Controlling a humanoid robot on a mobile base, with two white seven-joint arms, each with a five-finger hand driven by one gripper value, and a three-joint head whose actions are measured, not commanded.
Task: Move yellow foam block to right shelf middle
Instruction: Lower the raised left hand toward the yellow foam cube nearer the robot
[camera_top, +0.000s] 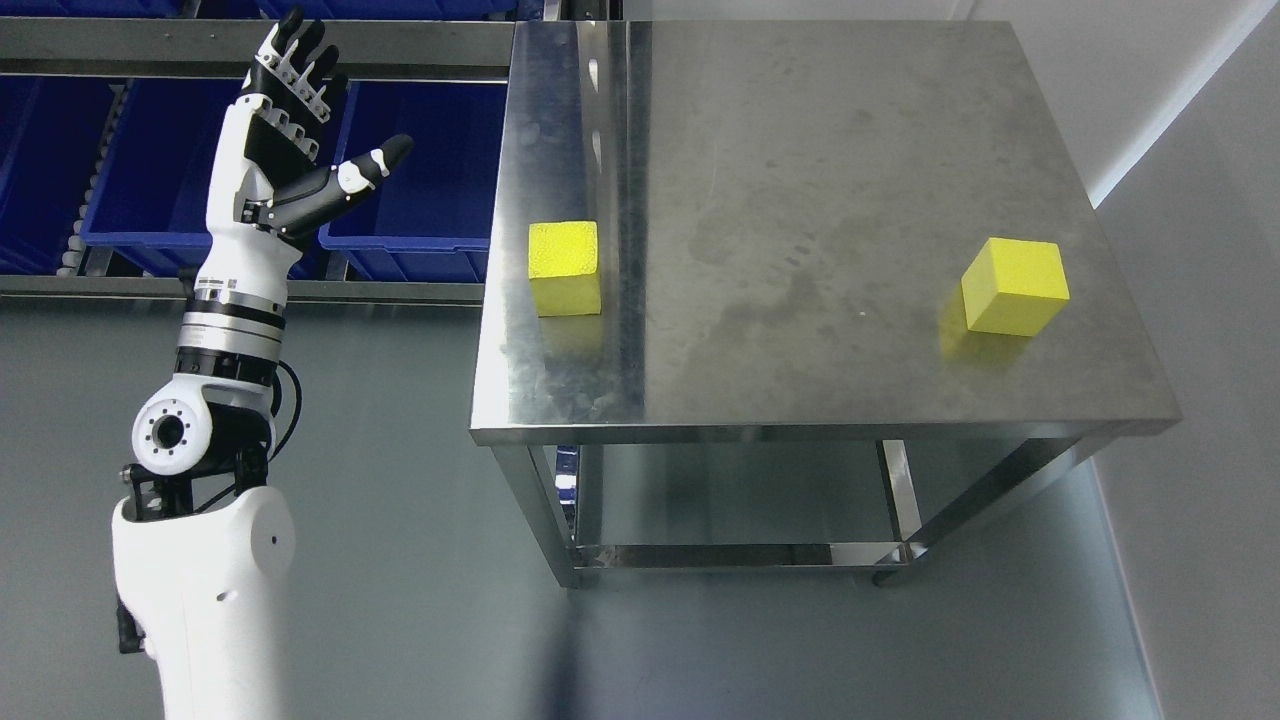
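Observation:
Two yellow foam blocks sit on a steel table (800, 150). One block (565, 267) is near the table's left edge. The other block (1014, 286) is near the right edge, turned at an angle. My left hand (305, 120) is raised to the left of the table, in front of the blue bins. Its fingers (300, 60) are spread, the thumb points right, and it holds nothing. It is well apart from both blocks. My right arm does not show.
A shelf rack with blue bins (425, 175) stands at the back left, behind my left hand. The table has a lower rail frame (740, 553) over a grey floor. A white wall (1150, 70) runs along the right.

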